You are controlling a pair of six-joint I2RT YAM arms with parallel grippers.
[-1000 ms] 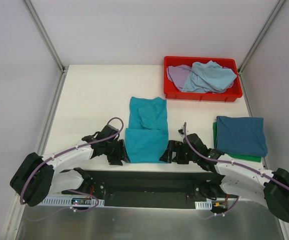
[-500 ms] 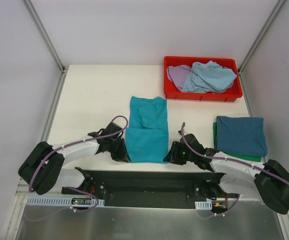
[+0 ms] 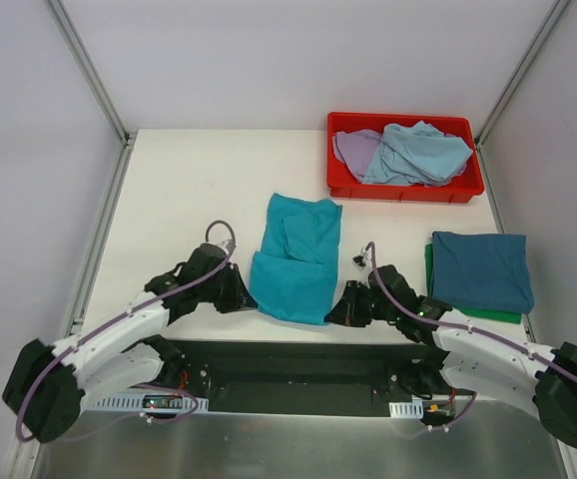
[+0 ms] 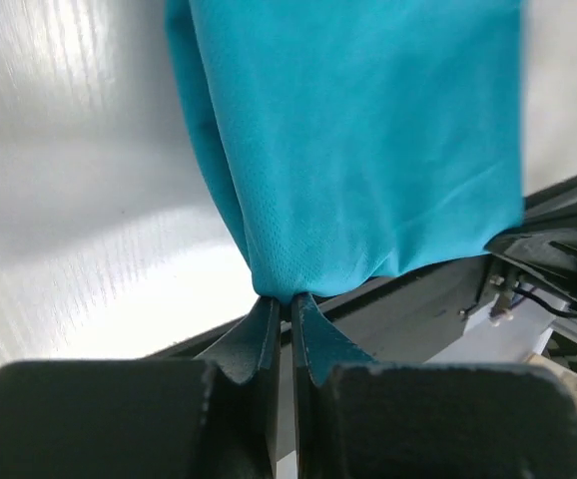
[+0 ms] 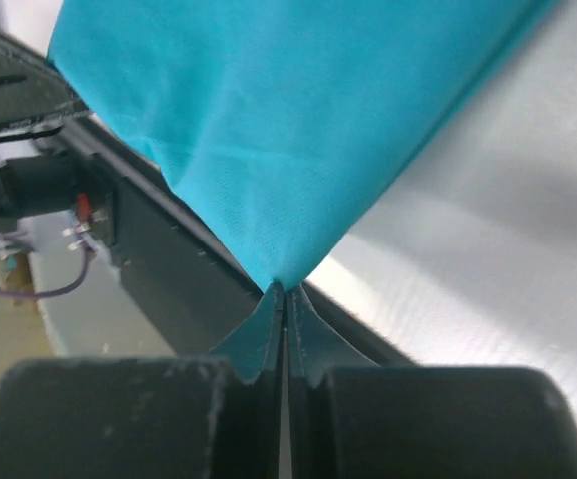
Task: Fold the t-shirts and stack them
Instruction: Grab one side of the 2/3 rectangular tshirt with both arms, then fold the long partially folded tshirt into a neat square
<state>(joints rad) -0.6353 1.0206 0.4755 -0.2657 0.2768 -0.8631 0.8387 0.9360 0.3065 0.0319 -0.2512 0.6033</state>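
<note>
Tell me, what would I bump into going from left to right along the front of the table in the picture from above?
left end effector → teal t-shirt → right end effector → folded dark blue t-shirt

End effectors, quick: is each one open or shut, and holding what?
Left end effector: closed, pinching the near left corner of the teal t-shirt.
Right end effector: closed, pinching the same shirt's near right corner.
</note>
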